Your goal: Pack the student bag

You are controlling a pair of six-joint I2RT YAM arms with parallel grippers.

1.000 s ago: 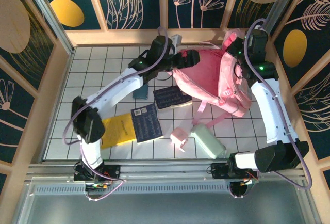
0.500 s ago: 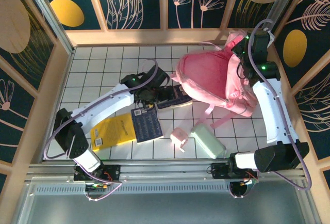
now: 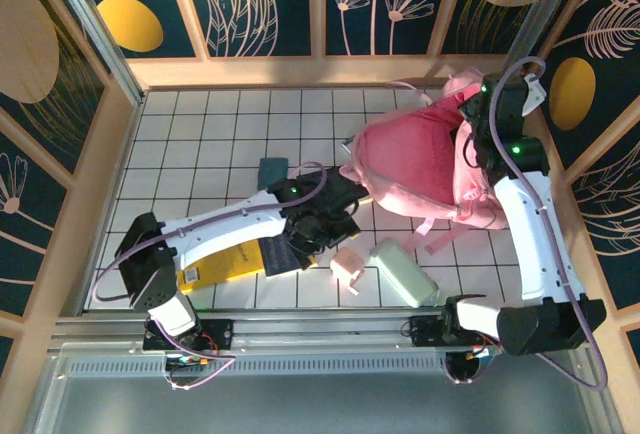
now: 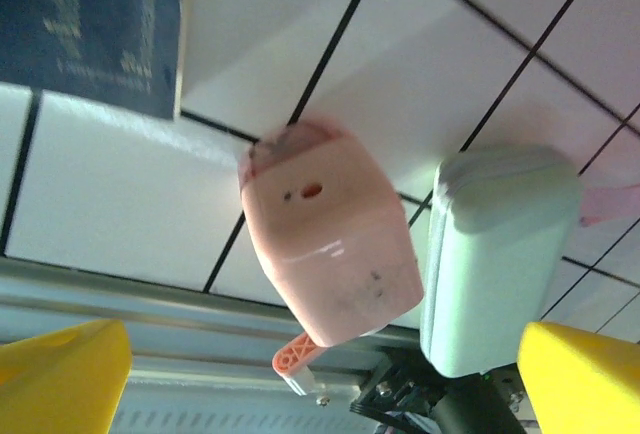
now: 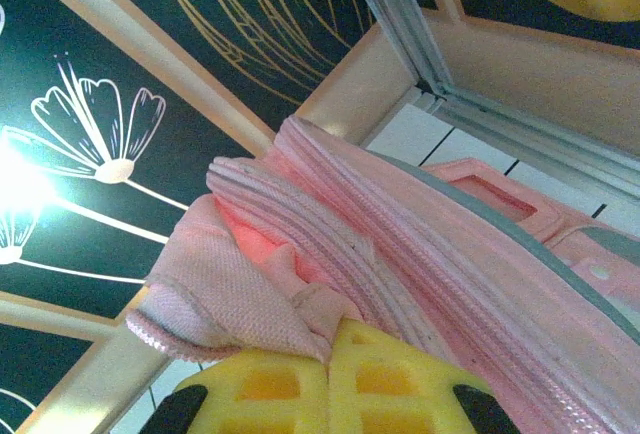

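The right claw is pressed together, pinching fabric at the top of the pink bag, which sits at the table's far right corner; the left claw is spread wide above a small pink box beside a mint case near the front edge; those two, a yellow booklet and a teal item lie unpacked, so packing looks barely begun; the bag's inside is hidden, and the left arm covers most of a dark book.

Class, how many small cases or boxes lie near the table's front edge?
2. The pink box lies near the front edge, about centre; the mint case lies just to its right. More might be hidden under the left arm or the bag.
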